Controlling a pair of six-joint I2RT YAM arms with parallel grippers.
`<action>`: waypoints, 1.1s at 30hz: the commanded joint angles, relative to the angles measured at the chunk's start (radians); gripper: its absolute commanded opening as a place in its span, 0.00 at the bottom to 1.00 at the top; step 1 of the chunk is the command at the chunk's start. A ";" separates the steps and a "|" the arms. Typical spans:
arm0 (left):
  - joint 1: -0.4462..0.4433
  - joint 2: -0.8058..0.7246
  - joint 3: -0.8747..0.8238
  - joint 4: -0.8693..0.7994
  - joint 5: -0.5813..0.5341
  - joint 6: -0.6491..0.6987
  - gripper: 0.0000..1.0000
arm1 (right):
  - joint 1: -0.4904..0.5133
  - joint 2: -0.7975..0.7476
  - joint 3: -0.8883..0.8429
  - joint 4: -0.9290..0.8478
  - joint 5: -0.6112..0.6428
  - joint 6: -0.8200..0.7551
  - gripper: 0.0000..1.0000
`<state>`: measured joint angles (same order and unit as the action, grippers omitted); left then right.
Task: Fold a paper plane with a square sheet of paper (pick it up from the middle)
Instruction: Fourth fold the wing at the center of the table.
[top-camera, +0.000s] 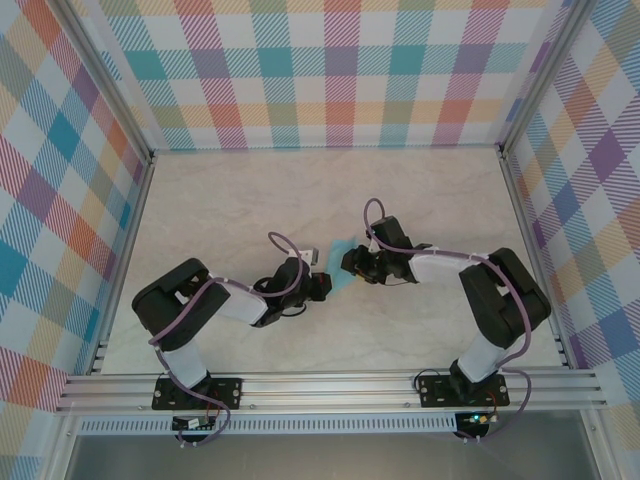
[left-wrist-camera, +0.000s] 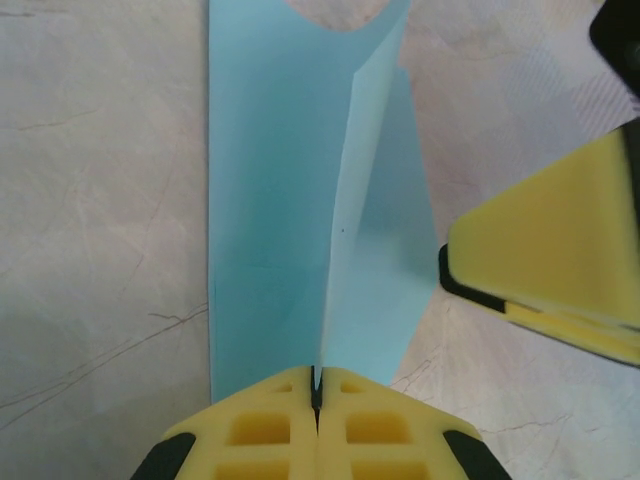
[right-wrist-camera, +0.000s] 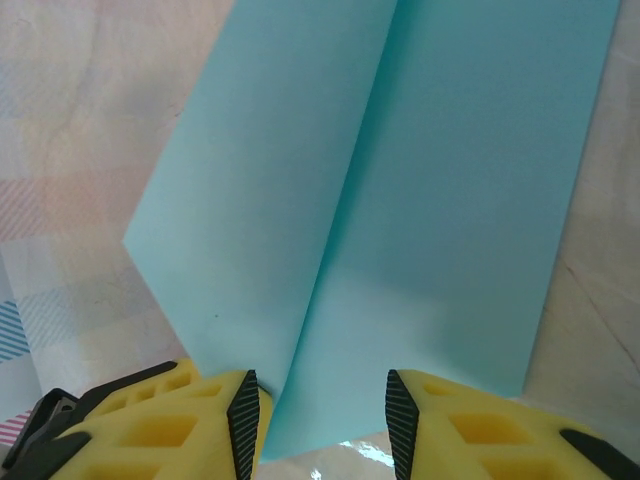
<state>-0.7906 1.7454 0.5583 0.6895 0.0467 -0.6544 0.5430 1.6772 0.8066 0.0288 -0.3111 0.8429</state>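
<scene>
Now, the jaws of your left arm (top-camera: 235, 300) are clamped on the raised centre crease of the square sheet of paper (left-wrist-camera: 270, 200) mid-counter (top-camera: 250, 200), the crease running straight away from them, while those of the right arm (top-camera: 450, 265) stand apart at its edge.

Bright, even light from overhead; shadows on the table (top-camera: 300, 190) are faint and soft-edged. Right wrist view: small glare patch on the table at the near edge, and the paper (right-wrist-camera: 420, 200) reads slightly soft.
</scene>
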 joint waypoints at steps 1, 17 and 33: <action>0.020 -0.003 -0.026 0.049 0.057 -0.078 0.02 | -0.008 0.032 0.048 0.018 -0.042 -0.036 0.40; 0.041 0.034 -0.028 0.033 0.048 -0.156 0.02 | -0.008 0.142 0.147 -0.043 -0.092 -0.096 0.39; 0.059 0.049 -0.012 0.021 0.099 -0.195 0.03 | -0.005 0.208 0.191 -0.122 -0.067 -0.113 0.49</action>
<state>-0.7490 1.7683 0.5350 0.7357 0.1268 -0.8345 0.5423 1.8484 0.9810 -0.0612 -0.3885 0.7498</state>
